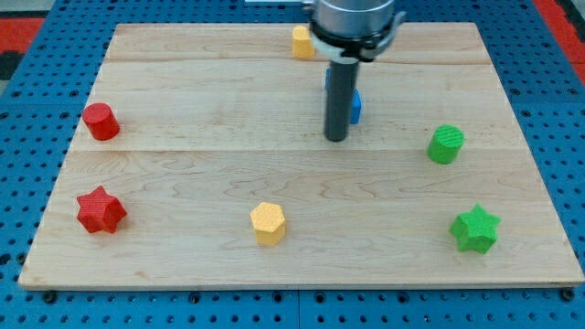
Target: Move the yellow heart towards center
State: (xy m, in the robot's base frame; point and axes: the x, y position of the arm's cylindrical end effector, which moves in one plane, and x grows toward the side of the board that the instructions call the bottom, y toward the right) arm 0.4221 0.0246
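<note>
Resting on the wooden board (pixel 183 174) near its middle, my tip (pixel 336 139) is a bare rod end holding nothing, just in front of a partly hidden blue block (pixel 356 106), while the yellow heart (pixel 303 41) lies well apart toward the view's top edge, slightly left of the rod.

Desk (pixel 183 110): pale wood grain
Heart (pixel 303 41): yellow
Hexagon (pixel 268 223): yellow
Cylinders: red (pixel 101 122), green (pixel 446 144)
Stars: red (pixel 101 210), green (pixel 475 228)
Block behind rod (pixel 356 106): blue
Surround (pixel 27 137): blue pegboard
</note>
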